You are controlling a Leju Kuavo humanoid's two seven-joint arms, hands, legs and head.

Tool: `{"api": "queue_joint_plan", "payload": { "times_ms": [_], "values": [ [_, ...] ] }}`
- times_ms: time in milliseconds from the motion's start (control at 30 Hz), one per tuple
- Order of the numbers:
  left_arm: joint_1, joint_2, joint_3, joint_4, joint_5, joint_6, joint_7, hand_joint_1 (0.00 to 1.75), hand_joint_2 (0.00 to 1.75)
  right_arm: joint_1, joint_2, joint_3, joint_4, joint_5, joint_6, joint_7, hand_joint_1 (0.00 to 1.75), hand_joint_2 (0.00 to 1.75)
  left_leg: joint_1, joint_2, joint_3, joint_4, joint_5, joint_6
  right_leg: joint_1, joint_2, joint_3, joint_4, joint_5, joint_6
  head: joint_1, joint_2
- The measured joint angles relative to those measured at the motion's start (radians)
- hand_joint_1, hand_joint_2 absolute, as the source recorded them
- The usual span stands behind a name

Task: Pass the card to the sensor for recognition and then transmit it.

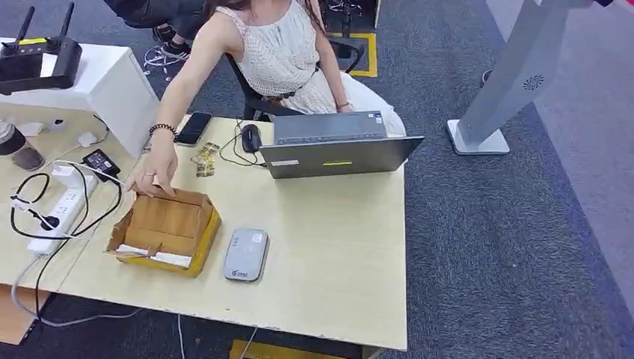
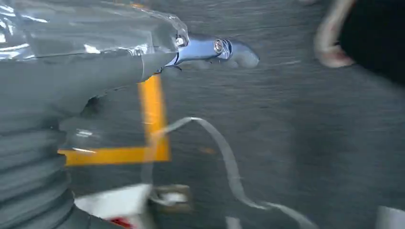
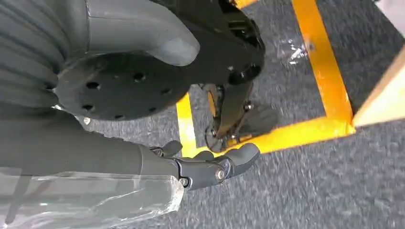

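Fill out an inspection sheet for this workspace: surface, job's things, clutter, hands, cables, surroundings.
Surface: light wooden table, mostly bare on its right half.
Job's things: grey card sensor lies flat beside the cardboard box; white cards lie at the box's near end. A person's hand rests on the box's far edge.
Clutter: open laptop, mouse, phone, small packets.
Hands: left hand and right hand hang over the carpet, holding nothing, fingers apart.
Cables: power strip with black and white leads looping off the table's left end.
Surroundings: grey carpet, yellow floor tape, a grey stand, a seated person.
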Motion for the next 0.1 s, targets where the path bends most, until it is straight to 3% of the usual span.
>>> {"api": "queue_joint_plan", "payload": {
  "times_ms": [33,67,100],
  "values": [
    [0.001,-0.002,-0.015,0.011,-0.006,0.001,0.006,0.0,1.75,0.004,0.0,0.013,-0.003,-0.012,0.001,0.006,0.0,1.75,0.0,0.0,0.0,0.0,0.0,0.0,0.0,0.0,0.0,0.0,0.0,0.0,0.0,0.0],
    [0.001,-0.002,-0.034,0.021,-0.012,0.002,0.013,0.0,0.0,0.007,-0.002,0.027,-0.005,-0.025,0.002,0.01,0.0,1.75,0.0,0.0,0.0,0.0,0.0,0.0,0.0,0.0,0.0,0.0,0.0,0.0,0.0,0.0],
    [0.002,-0.002,-0.057,0.03,-0.018,0.002,0.021,0.0,0.0,0.011,-0.005,0.042,-0.008,-0.037,0.002,0.016,0.0,0.0,0.0,0.0,0.0,0.0,0.0,0.0,0.0,0.0,0.0,0.0,0.0,0.0,0.0,0.0]
  ]
}}
